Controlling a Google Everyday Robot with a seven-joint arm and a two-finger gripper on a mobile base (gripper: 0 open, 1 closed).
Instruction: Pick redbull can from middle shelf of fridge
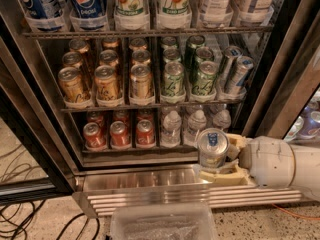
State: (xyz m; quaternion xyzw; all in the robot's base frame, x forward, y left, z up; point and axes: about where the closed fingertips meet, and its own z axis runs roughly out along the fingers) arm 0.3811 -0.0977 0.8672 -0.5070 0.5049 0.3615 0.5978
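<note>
Silver top and blue tab upward, the redbull can sits pinched in your pincer at the lower right of the frame, out in front of the fridge base and below the middle shelf. The risk, as I judge it: the hold looks low on the can, so a quick swing could tip it out or knock it on the door frame. "Pepsi" reads on bottles at the upper left; the can's label is hidden.

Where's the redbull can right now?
Lower right of the camera view: the redbull can is in the gripper, in front of the water bottles, above the steel base panel.
</note>
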